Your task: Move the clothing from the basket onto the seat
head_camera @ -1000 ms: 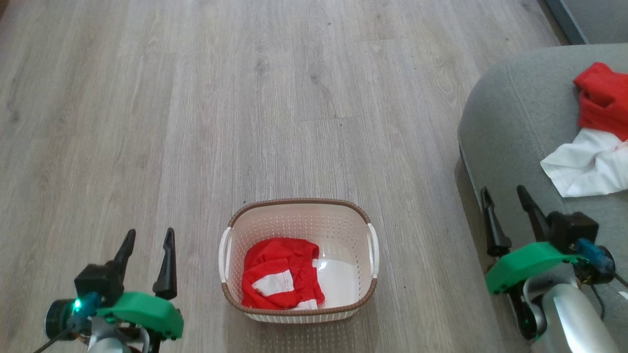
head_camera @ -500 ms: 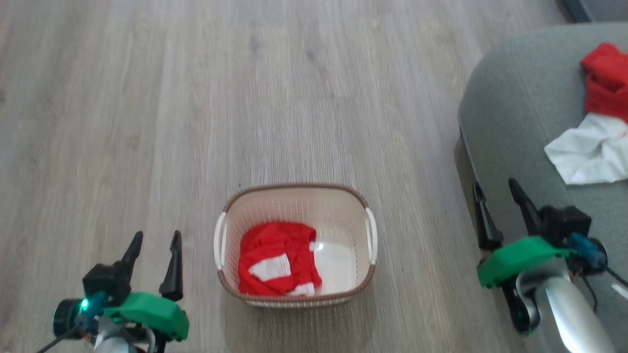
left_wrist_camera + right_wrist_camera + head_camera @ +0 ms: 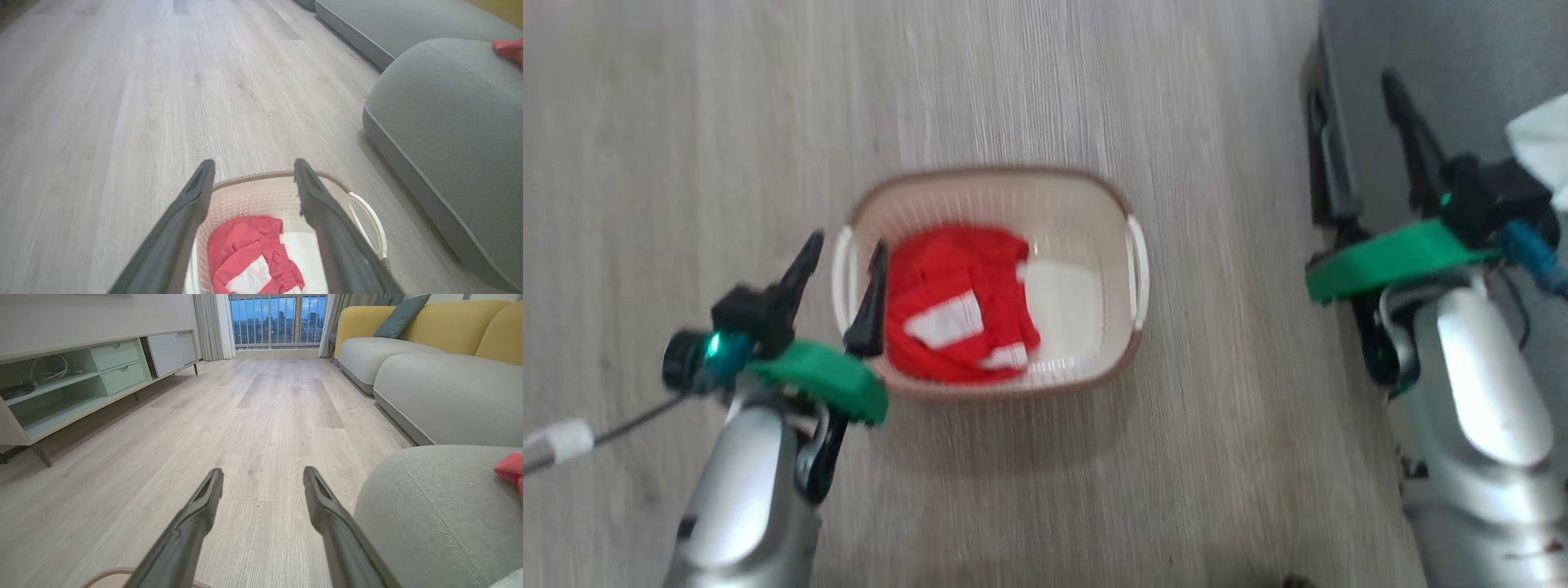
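The cream basket (image 3: 996, 174) stands on the floor with red clothing with white patches (image 3: 956, 302) in its left half. My left gripper (image 3: 848, 245) is open above the basket's left handle, nothing between its fingers. From the left wrist, the left gripper (image 3: 253, 163) points over the basket (image 3: 253, 198) and the red clothing (image 3: 249, 253). My right gripper (image 3: 1352, 86) is open and empty at the edge of the grey seat (image 3: 1421, 41). A white garment (image 3: 1539, 139) lies on the seat. A red garment (image 3: 510, 467) lies on the seat (image 3: 429, 514) beside the right gripper (image 3: 263, 473).
Wood floor (image 3: 686, 122) surrounds the basket. A grey and yellow sofa (image 3: 408, 347) runs along the right beyond the seat. A low pale-green cabinet (image 3: 81, 375) stands along the left wall, and a balcony window (image 3: 278, 318) is at the far end.
The head camera has tilted down, shifting the whole picture. My left gripper has moved right and forward, from beside the basket to over its left handle. Both grippers stay open.
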Robot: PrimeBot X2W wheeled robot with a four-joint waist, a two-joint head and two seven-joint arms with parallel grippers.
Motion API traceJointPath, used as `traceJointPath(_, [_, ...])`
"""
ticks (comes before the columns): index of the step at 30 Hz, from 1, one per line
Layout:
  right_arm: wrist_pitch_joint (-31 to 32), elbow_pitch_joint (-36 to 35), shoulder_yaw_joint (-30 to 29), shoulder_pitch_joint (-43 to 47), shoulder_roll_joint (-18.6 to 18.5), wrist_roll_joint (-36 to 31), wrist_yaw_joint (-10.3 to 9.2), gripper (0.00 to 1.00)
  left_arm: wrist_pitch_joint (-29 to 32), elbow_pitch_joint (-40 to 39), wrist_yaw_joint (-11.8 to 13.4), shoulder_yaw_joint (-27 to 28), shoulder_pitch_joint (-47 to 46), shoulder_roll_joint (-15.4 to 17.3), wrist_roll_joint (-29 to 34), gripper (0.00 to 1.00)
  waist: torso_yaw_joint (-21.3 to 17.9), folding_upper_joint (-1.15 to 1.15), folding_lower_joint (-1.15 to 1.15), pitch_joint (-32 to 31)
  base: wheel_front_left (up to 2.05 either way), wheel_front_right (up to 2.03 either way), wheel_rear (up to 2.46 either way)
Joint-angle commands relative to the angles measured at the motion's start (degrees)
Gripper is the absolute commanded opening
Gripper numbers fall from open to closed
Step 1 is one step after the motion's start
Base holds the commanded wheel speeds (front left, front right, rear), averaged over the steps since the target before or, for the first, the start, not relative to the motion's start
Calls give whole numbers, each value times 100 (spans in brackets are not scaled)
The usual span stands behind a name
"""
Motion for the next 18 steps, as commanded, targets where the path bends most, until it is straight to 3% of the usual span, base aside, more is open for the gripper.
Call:
traceJointPath(1, [-37, -248, 80, -213, 81, -61, -2, 100, -29, -28, -5, 28, -302, 134, -41, 100, -144, 0, -2, 867, 0, 0, 0])
traceJointPath(11, [-37, -649, 106, -886, 146, -247, -2, 100, -29, 906, -6, -743, -1603, 283, -129, 100, -405, 0, -2, 2161, 0, 0, 0])
traceJointPath(18, [-37, -948, 189, -1185, 156, -205, -2, 100, -29, 2206, 2, -1199, -2631, 512, 314, 100, -679, 0, -2, 2847, 0, 0, 0])
